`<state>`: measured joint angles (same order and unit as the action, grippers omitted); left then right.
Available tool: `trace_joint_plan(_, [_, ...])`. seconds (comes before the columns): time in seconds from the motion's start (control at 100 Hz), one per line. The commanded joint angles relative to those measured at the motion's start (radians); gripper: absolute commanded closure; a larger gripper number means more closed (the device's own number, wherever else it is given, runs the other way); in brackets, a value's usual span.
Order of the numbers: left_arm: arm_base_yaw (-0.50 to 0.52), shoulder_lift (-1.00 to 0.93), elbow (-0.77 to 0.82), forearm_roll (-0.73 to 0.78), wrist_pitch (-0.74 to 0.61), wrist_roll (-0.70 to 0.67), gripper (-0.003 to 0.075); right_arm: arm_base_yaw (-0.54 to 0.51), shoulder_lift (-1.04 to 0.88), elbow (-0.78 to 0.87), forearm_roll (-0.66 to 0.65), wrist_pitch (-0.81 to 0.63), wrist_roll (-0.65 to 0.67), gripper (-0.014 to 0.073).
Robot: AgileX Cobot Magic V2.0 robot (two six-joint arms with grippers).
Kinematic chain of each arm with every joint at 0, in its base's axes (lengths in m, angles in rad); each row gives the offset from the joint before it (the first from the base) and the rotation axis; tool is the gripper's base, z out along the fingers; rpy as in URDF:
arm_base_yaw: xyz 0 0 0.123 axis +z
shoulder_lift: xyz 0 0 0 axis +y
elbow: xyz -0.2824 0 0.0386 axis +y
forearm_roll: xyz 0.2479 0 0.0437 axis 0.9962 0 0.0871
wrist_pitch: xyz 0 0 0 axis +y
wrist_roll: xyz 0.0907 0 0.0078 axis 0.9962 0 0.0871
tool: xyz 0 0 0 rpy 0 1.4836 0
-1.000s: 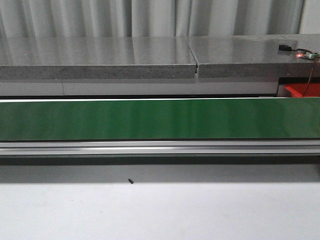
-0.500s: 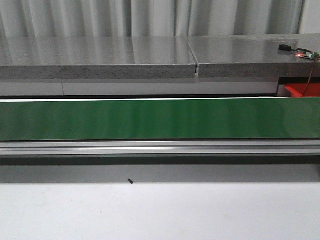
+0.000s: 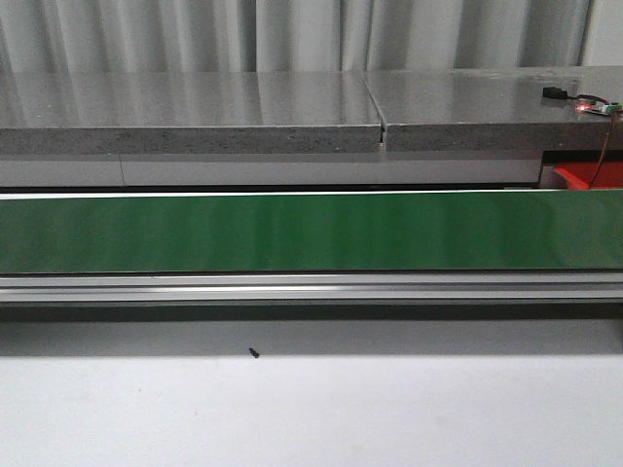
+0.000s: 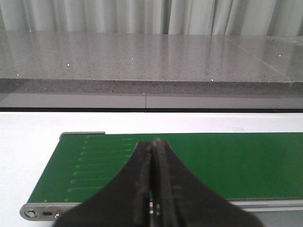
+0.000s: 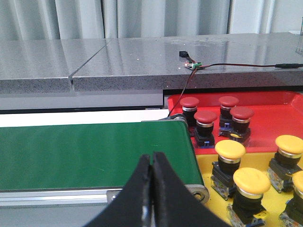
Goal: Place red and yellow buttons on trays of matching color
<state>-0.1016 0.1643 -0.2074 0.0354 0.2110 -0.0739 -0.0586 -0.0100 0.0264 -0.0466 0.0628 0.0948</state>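
Buttons sit already sorted at the right end of the green belt (image 5: 94, 153): in the right wrist view four red buttons (image 5: 205, 118) stand in the red tray (image 5: 274, 116) and several yellow buttons (image 5: 230, 150) in the yellow tray (image 5: 213, 196), each with its cap up and its dark body below. Both trays lie just past the belt's end roller, the red one farther from the robot and the yellow one nearer

No button shows on the belt in any view, so nothing is ready to be picked. The right claw (image 5: 152, 189) hangs above the near edge of the belt with its jaws pressed together and empty; the trays lie off to its right side, near at hand. The left claw (image 4: 155, 189) is likewise closed and empty, over the belt's far left end, well apart from both trays

By my judgement the right arm is the one placed to serve the trays, and any button riding the belt toward them would reach it; it would need to spread its jaws first, since they are now tight shut
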Motion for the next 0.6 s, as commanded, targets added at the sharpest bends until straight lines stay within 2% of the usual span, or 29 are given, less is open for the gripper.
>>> trace_joint_plan(0.0, [0.002,-0.024,0.009,-0.011,-0.097,0.004,0.0739,-0.006,-0.022,-0.013,-0.014,-0.074,-0.002,0.0661])
trace_joint_plan(0.25, [0.007,-0.149,0.115,-0.011,-0.119,0.009,0.0739,-0.006,-0.022,-0.013,-0.014,-0.074,-0.002,0.0661])
trace_joint_plan(0.34, [0.029,-0.205,0.173,-0.011,-0.171,0.009,0.0739,-0.006,-0.022,-0.013,-0.014,-0.074,-0.002,0.0661])
trace_joint_plan(0.44, [0.053,-0.205,0.234,-0.035,-0.255,0.009,0.0739,-0.006,-0.022,-0.013,-0.014,-0.074,-0.002,0.0661])
trace_joint_plan(0.59, [0.055,-0.205,0.251,-0.035,-0.259,0.009,0.0739,-0.006,-0.022,-0.013,-0.014,-0.074,-0.002,0.0661])
